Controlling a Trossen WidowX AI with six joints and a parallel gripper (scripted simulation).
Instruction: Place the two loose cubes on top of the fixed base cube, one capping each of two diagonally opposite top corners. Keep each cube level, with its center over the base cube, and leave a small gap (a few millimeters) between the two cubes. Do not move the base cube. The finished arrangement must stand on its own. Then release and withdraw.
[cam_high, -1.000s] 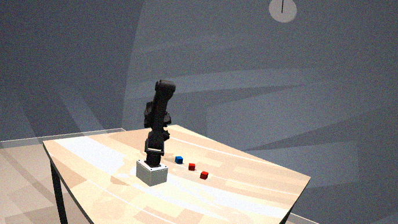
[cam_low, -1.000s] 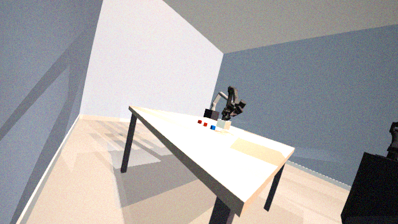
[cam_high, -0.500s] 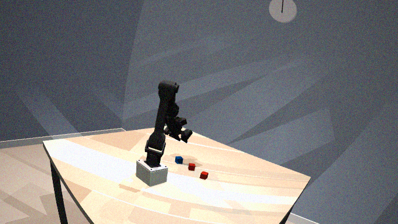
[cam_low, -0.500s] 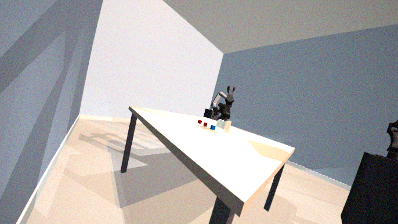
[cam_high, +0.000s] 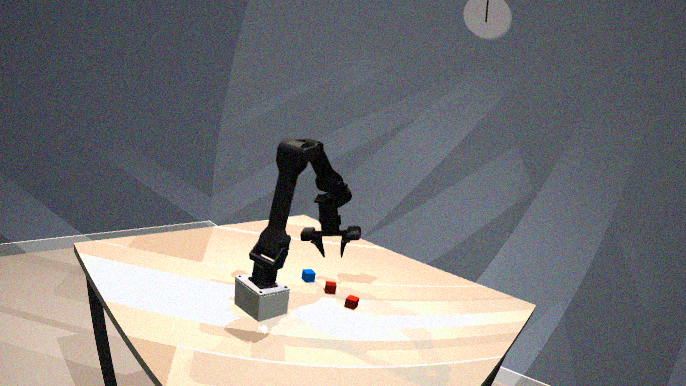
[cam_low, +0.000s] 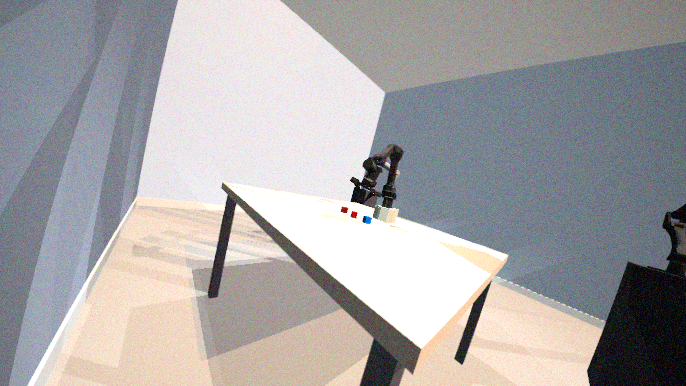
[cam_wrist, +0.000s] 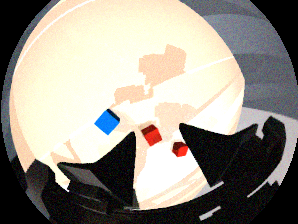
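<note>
A blue cube (cam_high: 308, 275) (cam_low: 367, 219) (cam_wrist: 106, 122) sits on the table (cam_high: 450, 295) (cam_low: 400, 280) (cam_wrist: 60, 90). The middle red cube (cam_high: 330, 287) (cam_low: 354, 214) (cam_wrist: 152, 135) stands apart from it on the table. The outer red cube (cam_high: 352, 302) (cam_low: 344, 210) (cam_wrist: 180, 149) stands beyond, with a gap, so the three form a rough row. Nothing rests on the blue cube. My gripper (cam_high: 333, 256) (cam_wrist: 157, 129) is partly open and empty, pointing down high above the table near the cubes. Its fingertips cannot be made out in the exterior view.
The grey box (cam_high: 272, 305) (cam_low: 385, 214) under my arm stands close to the cubes. A dark box (cam_low: 362, 196) shows behind the arm. A black cabinet (cam_low: 630, 320) with a dark device on it is at the right edge of the exterior view, away from the table.
</note>
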